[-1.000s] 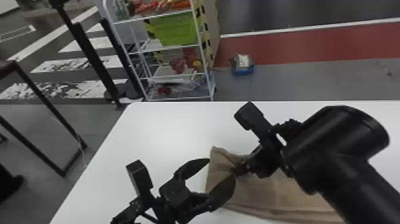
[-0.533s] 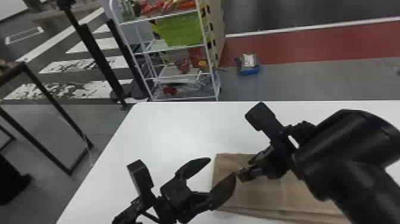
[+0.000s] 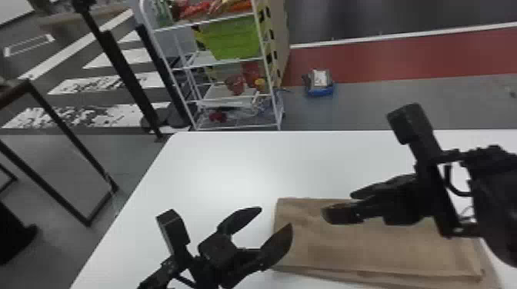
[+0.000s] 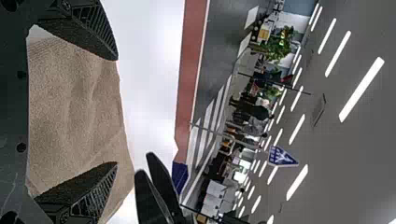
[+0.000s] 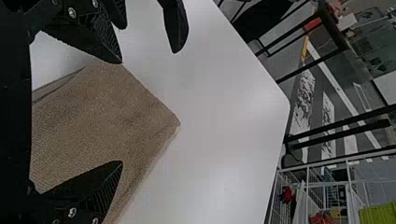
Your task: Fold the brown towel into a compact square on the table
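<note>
The brown towel (image 3: pixel 377 249) is seen below the right gripper (image 3: pixel 340 205) and just right of the left gripper (image 3: pixel 276 218), its long axis stretched rightward. Both are spread wide, nothing held; 1 fold across that length, from the left gripper's end, is probably needed.

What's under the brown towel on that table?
The white table is under the brown towel. A lower layer of cloth peeks out along the towel's near edge; anything farther underneath is covered and can't be seen.
</note>
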Robot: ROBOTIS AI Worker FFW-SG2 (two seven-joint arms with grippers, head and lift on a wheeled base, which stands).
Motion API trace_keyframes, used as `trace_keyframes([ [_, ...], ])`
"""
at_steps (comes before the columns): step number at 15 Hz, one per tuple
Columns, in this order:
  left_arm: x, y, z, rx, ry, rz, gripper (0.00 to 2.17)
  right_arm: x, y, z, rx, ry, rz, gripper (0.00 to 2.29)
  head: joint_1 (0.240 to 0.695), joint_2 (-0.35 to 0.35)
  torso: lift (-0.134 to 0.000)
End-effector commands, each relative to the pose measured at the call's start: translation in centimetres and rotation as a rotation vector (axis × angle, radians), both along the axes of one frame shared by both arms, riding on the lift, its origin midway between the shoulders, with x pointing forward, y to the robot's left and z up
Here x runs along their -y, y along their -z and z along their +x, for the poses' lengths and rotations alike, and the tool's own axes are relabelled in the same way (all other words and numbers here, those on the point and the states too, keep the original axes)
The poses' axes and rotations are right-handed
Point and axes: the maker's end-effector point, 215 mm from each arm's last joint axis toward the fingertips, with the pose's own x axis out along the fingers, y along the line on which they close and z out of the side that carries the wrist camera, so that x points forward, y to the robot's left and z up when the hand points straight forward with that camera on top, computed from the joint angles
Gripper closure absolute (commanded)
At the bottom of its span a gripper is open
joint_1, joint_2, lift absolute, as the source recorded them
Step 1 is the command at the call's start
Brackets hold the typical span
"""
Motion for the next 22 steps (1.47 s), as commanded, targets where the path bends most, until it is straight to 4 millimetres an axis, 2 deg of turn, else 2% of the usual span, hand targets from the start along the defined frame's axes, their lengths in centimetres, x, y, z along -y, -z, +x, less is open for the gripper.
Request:
trace_keyframes([
  [1, 0.4, 0.6, -0.1, -0.011, 0.005, 0.0, 0.13, 5.4, 0.3, -0.2, -0.024, 0.114, 0.062, 0.12, 0.695, 0.304, -0.124],
  [2, 1.1, 0.9, 0.0, -0.014, 0.019, 0.003, 0.14, 7.3, 0.1, 0.1, -0.019, 0.158, 0.08, 0.12, 0.695, 0.289, -0.124],
  [5, 2.6, 1.7, 0.1, -0.027, 0.043, 0.004, 0.14, 13.7, 0.8, 1.4, -0.021, 0.293, 0.085, 0.16, 0.695, 0.181, -0.124],
  [7, 2.9, 1.9, 0.1, -0.031, 0.048, 0.006, 0.14, 16.2, 1.4, 0.7, -0.081, 0.352, 0.084, 0.22, 0.695, 0.116, -0.124],
  [8, 2.9, 2.0, 0.1, -0.032, 0.048, 0.005, 0.14, 17.5, 2.3, -0.7, -0.132, 0.371, 0.059, 0.22, 0.695, 0.092, -0.124],
  [11, 2.9, 1.9, 0.1, -0.03, 0.051, 0.005, 0.14, 21.3, 2.1, -1.9, -0.093, 0.378, -0.031, 0.22, 0.695, 0.022, -0.124],
  [13, 2.8, 2.0, 0.3, -0.031, 0.049, 0.004, 0.14, 23.3, 1.2, -1.6, -0.067, 0.401, -0.05, 0.28, 0.695, -0.009, -0.124],
  [15, 3.0, 2.0, 0.3, -0.031, 0.054, 0.001, 0.14, 24.7, 0.2, -0.9, -0.041, 0.407, -0.062, 0.28, 0.695, -0.035, -0.124],
  [16, 3.0, 2.0, 0.3, -0.031, 0.054, 0.001, 0.14, 24.9, 0.3, -0.9, -0.038, 0.401, -0.082, 0.28, 0.695, -0.048, -0.124],
  [18, 2.8, 1.9, 0.1, -0.029, 0.056, -0.002, 0.14, 25.0, 0.7, -1.1, -0.03, 0.372, -0.14, 0.29, 0.695, -0.073, -0.124],
  [22, 2.5, 1.8, 0.0, -0.027, 0.056, -0.004, 0.14, 24.8, 2.6, -2.8, -0.065, 0.328, -0.19, 0.29, 0.695, -0.073, -0.124],
])
